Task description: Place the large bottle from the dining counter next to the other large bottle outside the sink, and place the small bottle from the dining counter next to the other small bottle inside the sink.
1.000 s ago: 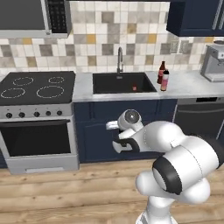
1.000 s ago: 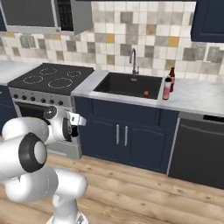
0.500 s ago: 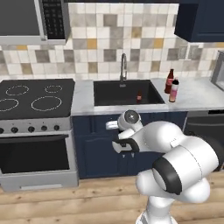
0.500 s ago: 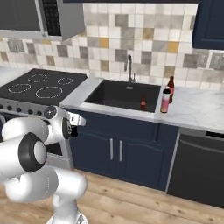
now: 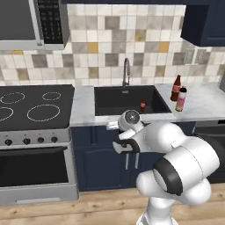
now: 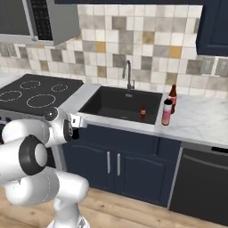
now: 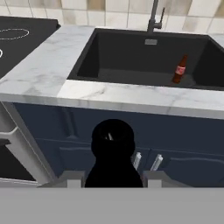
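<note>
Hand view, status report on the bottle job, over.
Fingers shut on dark bottle, low before the counter edge. Small red bottle upright in sink, alone. Nothing blocking the sink.

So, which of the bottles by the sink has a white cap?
None: the pink bottle on the counter right of the sink has a black cap. The brown bottle behind it and the small bottle inside the sink are dark-topped.

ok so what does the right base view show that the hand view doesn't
Right base view: a brown bottle and a pink bottle standing on the counter right of the sink, plus the microwave. Hand view: a dark object up close in the gripper. Both: the sink, the small bottle in it, the faucet, the stove.
</note>
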